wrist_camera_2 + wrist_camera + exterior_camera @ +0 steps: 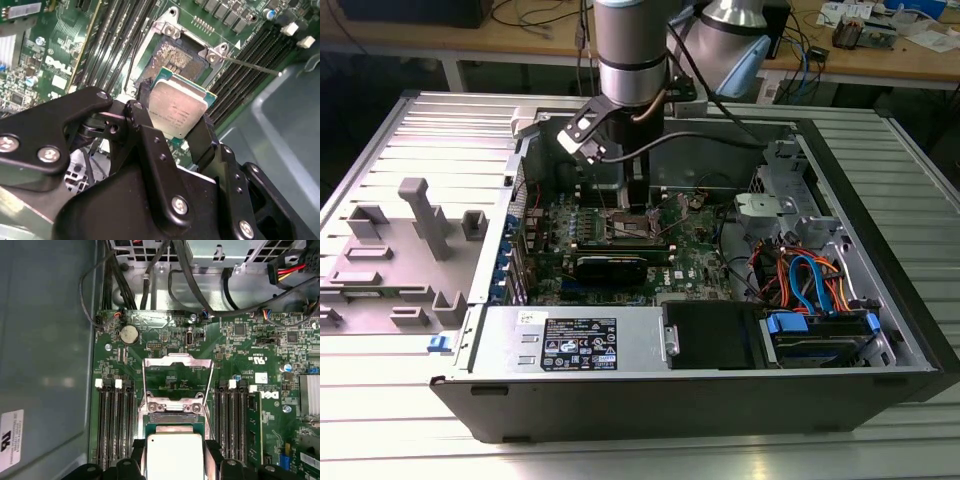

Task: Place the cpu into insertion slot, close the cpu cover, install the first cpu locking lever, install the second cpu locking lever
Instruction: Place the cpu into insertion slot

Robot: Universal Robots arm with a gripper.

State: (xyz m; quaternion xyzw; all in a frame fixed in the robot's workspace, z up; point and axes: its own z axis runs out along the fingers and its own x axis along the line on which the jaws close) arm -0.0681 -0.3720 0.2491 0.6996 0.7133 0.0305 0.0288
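Note:
My gripper (176, 108) is shut on the cpu (181, 100), a flat square chip with a dull silver top and a green edge. It hangs tilted just above the insertion slot (176, 56), whose dark pin field lies bare. In the first wrist view the cpu (175, 456) sits between my two black fingers (138, 456), right in front of the slot (172, 419). The cpu cover (178, 358), a silvery frame with a square cut-out, stands swung up behind the slot. A thin locking lever rod (250, 65) sticks out beside the slot. In the exterior view my gripper (637, 208) reaches down into the open computer case over the slot (630, 228).
Long black memory slots (112, 425) flank the slot on both sides. A long black card (610, 265), the silver-grey power-supply box (575, 342) and bundled cables (800, 280) fill the case. The case wall (45, 365) is close by. A grey fixture tray (405, 240) lies at the exterior view's left.

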